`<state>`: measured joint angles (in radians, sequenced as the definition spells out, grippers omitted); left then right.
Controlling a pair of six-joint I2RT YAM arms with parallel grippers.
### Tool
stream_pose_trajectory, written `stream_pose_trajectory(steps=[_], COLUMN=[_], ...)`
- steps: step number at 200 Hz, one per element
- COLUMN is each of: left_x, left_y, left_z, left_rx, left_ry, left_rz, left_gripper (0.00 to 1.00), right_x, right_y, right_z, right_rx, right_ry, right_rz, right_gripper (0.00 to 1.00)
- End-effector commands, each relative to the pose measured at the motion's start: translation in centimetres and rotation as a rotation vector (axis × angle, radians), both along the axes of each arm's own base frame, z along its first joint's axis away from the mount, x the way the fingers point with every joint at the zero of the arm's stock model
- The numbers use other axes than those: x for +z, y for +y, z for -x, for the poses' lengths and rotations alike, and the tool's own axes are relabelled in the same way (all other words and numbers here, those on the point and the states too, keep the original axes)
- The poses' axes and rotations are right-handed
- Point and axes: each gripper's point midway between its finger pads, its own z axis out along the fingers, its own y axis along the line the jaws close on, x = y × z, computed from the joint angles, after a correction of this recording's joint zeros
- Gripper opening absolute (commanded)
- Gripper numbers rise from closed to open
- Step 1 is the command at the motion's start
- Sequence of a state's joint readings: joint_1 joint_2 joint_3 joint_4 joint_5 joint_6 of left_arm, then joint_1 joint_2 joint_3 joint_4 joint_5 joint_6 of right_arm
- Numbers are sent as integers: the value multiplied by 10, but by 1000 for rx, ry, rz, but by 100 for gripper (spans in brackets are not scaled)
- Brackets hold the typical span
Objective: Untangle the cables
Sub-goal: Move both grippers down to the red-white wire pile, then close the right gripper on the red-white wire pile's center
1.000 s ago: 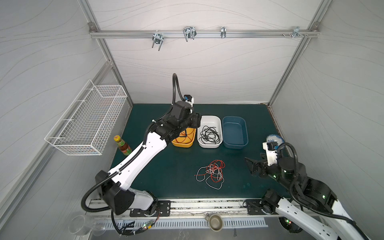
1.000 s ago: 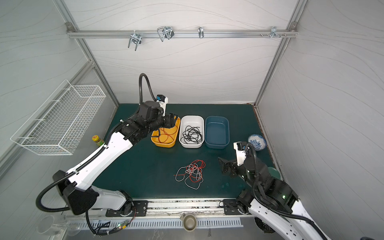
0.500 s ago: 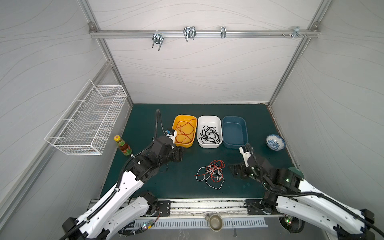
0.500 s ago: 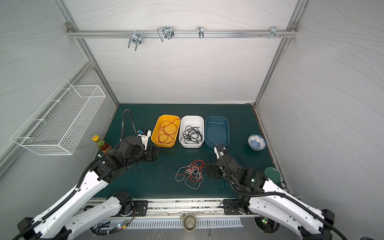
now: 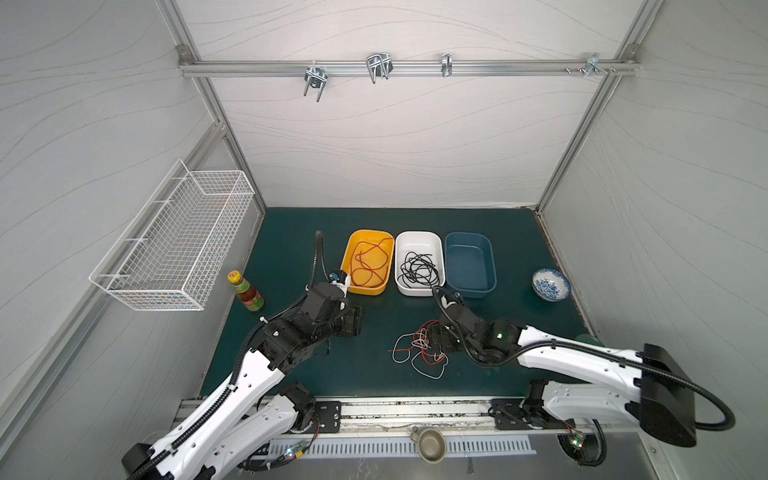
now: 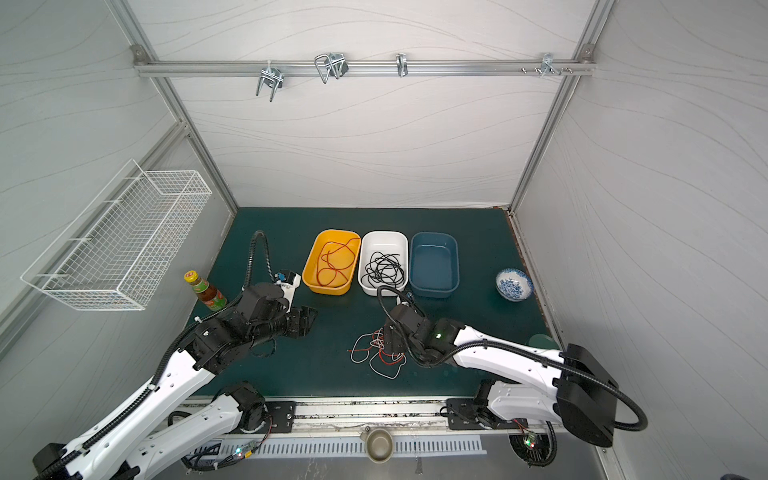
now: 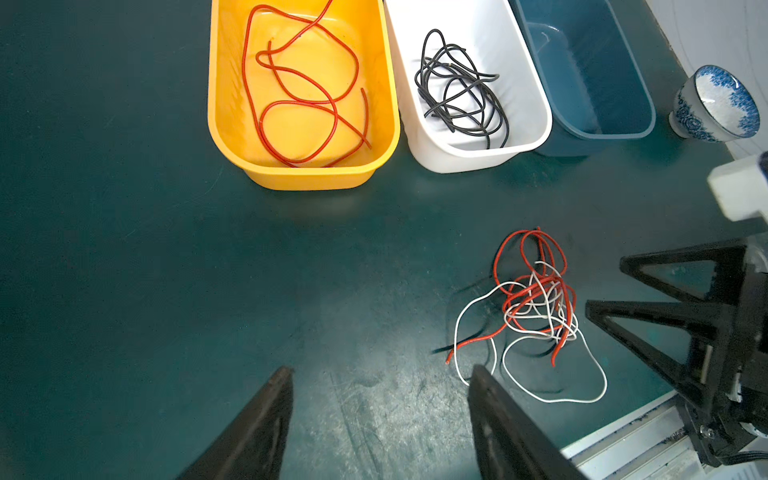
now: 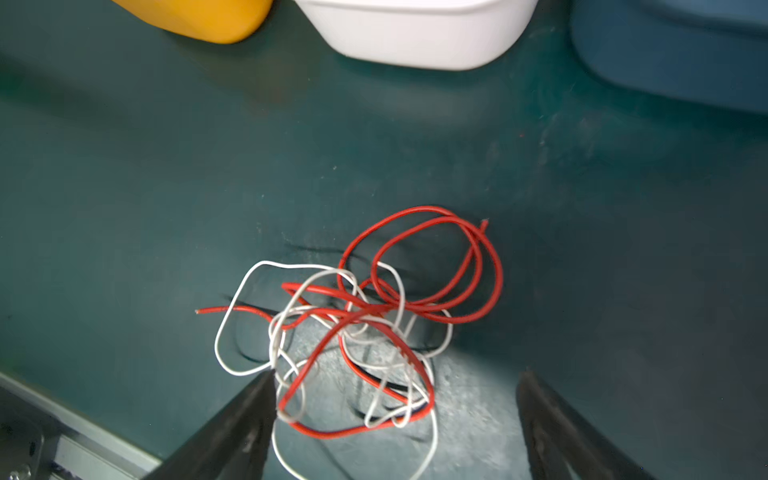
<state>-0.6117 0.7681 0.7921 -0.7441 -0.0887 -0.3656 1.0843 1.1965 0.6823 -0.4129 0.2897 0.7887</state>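
Green mat point(image 5: 374, 374), tangled red-and-white cables point(image 8: 357, 316) partly between wide-spread right tool point(image 8: 397, 374), left tool point(image 7: 382, 368) wide, apart.

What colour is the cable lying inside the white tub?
Black. The cable in the white tub shows best in the left wrist view.

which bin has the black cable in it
The white bin, middle of the three, holds the black cable. The yellow bin holds a red cable; the blue bin has no black one.
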Motion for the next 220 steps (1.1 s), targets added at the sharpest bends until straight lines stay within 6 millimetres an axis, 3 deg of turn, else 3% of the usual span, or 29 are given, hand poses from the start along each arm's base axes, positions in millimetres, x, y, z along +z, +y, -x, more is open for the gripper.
stream_pose_trajectory(steps=[1, 27, 63, 87, 153, 220], left_x=[7, 5, 0, -1, -2, -5], left_y=[-1, -3, -5, -6, -9, -10], left_z=[-1, -1, -1, -1, -1, 0], left_rx=[-8, -12, -24, -29, -38, -44], left_ry=[-27, -17, 6, 14, 22, 36], left_rz=[8, 4, -7, -6, 0, 0], left_gripper=[68, 68, 67, 67, 67, 67], right_x=[5, 7, -6, -15, -30, -32], right_y=[24, 29, 27, 20, 26, 19], right_z=[-5, -13, -18, -17, -10, -11], right_rx=[-28, -50, -84, -120, -116, -148], right_ry=[26, 9, 57, 94, 153, 138], right_rz=[-76, -73, -103, -112, -143, -141], right_gripper=[86, 79, 56, 54, 46, 19])
